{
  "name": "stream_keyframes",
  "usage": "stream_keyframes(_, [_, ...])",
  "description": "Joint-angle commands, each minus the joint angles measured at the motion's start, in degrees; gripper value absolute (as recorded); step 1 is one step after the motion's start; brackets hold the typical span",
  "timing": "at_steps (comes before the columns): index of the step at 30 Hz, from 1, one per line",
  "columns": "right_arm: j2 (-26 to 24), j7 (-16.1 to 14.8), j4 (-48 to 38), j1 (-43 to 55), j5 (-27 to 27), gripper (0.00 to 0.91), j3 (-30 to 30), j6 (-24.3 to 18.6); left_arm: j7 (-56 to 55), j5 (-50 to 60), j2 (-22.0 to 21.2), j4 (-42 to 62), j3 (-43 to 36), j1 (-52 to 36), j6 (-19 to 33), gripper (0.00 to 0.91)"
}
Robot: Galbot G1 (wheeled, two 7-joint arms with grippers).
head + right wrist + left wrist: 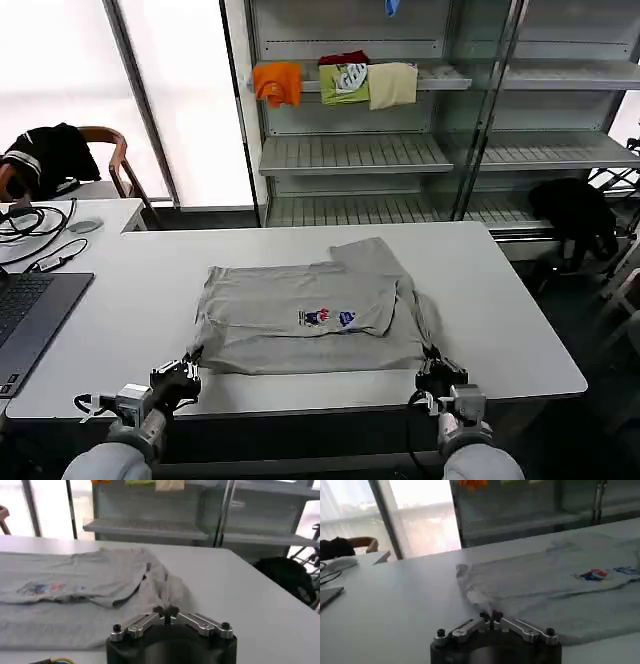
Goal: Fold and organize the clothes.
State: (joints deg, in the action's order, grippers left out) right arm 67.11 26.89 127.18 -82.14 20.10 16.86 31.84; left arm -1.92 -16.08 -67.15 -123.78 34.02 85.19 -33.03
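Nearest, the left gripper and right gripper are each pinching a near corner of the T-shirt, fingertips pressed together, probably about to let go of the cloth. The T-shirt is lying partly folded mid-table. Beyond, shelves are carrying folded garments.

Left hand and right hand both closed, low.
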Motion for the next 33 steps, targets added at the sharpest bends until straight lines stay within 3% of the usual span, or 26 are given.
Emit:
stream_keyframes(1, [-0.73, 0.31, 2.16, -5.75, -0.32, 0.0, 0.93, -0.86, -0.01, 0.92, -0.96, -4.1, 0.74, 5.49, 0.04, 0.02])
stream_keyframes(2, [-0.95, 0.26, 2.12, -5.98, -0.3, 0.101, 1.23, -0.9, 0.1, 1.1, -1.09, -4.36, 0.76, 5.71, 0.05, 0.01])
stream_keyframes(3, [-1.0, 0.28, 2.17, -6.12, -0.3, 0.796, 1.27, -0.89, 0.18, 1.14, -1.14, -4.64, 0.76, 5.95, 0.05, 0.02])
stream_keyframes(4, [-0.97, 0.25, 2.22, -6.25, -0.35, 0.907, 1.36, -0.77, 0.21, 1.16, -1.29, -4.94, 0.71, 6.07, 0.05, 0.131])
stream_keyframes(6, [-0.96, 0.25, 2.47, -6.45, -0.62, 0.907, 1.25, -0.15, 0.14, 1.41, -1.47, -5.21, 0.53, 6.13, 0.0, 0.907])
stream_keyframes(14, [-0.61, 0.77, 3.69, -7.15, -0.75, 0.907, 3.4, -0.2, 0.18, 1.4, -2.03, -8.05, -0.29, 6.85, -0.07, 0.907])
stream_keyframes(20, [-0.27, 0.91, 7.19, -4.59, 3.26, 0.907, 8.88, 1.2, 0.09, -0.29, -1.0, -13.17, 0.28, 5.64, -0.21, 0.907])
stream_keyframes(27, [1.66, -1.54, 3.26, 8.97, 3.55, 0.907, 9.84, 1.31, -0.02, -2.76, 3.18, -10.77, 1.55, -3.85, -0.24, 0.907])
stream_keyframes(33, [0.59, -4.67, -6.57, 23.22, 5.08, 0.907, 6.37, 1.38, 1.98, -5.44, 8.58, -2.08, 0.11, -13.74, -0.16, 0.907])
